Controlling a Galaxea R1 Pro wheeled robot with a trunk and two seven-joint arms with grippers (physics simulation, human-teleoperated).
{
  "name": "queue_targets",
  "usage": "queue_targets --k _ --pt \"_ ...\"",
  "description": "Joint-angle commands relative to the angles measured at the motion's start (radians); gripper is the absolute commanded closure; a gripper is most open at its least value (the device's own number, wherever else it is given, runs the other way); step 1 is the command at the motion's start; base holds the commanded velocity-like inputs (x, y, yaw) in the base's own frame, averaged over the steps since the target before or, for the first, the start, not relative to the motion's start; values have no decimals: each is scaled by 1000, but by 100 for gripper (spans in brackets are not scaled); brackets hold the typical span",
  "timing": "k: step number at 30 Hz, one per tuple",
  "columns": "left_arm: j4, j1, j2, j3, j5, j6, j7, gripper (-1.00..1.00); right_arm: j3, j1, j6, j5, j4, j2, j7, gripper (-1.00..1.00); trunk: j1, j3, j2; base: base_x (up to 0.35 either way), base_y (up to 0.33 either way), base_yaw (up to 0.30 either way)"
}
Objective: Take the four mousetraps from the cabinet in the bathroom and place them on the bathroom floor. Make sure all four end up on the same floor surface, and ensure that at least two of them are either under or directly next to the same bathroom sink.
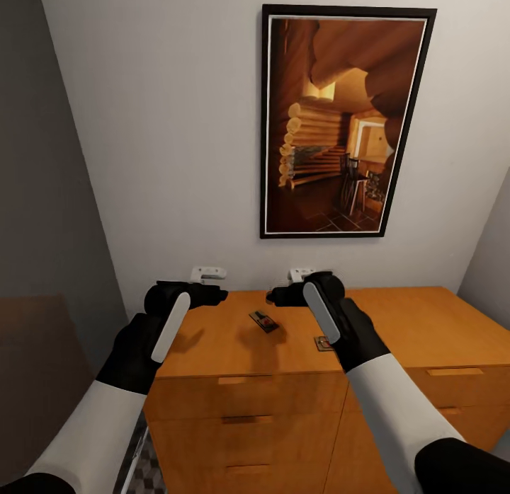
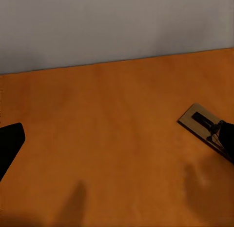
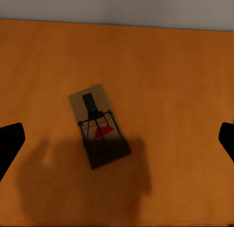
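The right gripper (image 3: 117, 139) is hovering with its fingers spread wide, straddling a mousetrap (image 3: 99, 125) lying flat on the cabinet (image 1: 397, 324) top directly beneath it, apparently lining up for a pick from above. The trap's long axis is running diagonally between the fingertips rather than across them, wire end nearer the wrist. The left gripper (image 2: 117, 144) is also hanging open over bare wood, seemingly waiting. A second trap (image 1: 324, 343) is peeking out beside the right wrist.
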State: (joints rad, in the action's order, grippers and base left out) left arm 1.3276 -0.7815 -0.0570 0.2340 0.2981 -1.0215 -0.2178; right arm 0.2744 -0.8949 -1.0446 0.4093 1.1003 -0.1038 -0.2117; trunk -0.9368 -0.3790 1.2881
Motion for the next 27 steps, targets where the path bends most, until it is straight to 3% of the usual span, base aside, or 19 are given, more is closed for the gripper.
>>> queue_targets --k 1,13,27 --pt "1 -1 0 1 10 -3 -10 -100 3 -1 -3 10 -15 -2 -11 -100 0 -1 1 0 0 0" --pt "1 -1 -1 1 10 -3 -11 -100 65 -1 -3 7 -92 -51 -26 -100 0 -1 1 0 0 0" --pt "3 -1 0 1 10 -5 -12 -100 78 -1 -3 5 -96 -69 -33 -100 0 -1 1 0 0 0"
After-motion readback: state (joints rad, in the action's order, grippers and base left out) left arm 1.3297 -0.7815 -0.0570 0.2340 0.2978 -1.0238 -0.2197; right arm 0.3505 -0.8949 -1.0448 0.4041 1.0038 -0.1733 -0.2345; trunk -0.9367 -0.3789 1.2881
